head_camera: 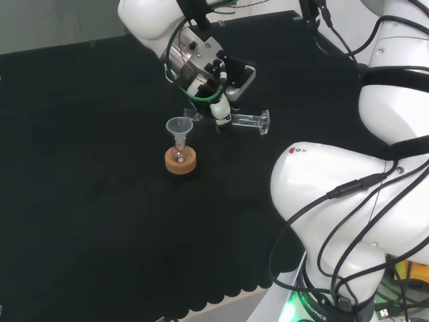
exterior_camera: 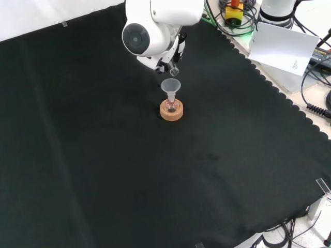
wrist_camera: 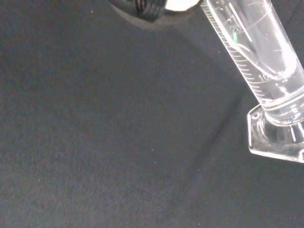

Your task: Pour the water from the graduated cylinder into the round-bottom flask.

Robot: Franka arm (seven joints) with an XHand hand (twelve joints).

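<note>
Graduated cylinder [head_camera: 242,120] lies tipped near level, centre-top of the head view, fingers of the hand [head_camera: 216,90] curled round it, mouth by the funnel [head_camera: 179,127]. Below, 1 round-bottom flask [head_camera: 179,153] sits in its cork ring [head_camera: 181,164] on the black surface [head_camera: 80,201].

graduated cylinder [wrist_camera: 266,57], scale lines, numerals not clearly legible

The cloth [exterior_camera: 103,170] was black, matt and finely woven. The cylinder [wrist_camera: 259,52] was clear, glossy glass or plastic with white marks. The funnel [head_camera: 179,127] and flask [head_camera: 179,153] were clear too; the stand [head_camera: 181,164] was rough brown cork. The arm's links [head_camera: 342,194] were smooth, glossy white.
</note>
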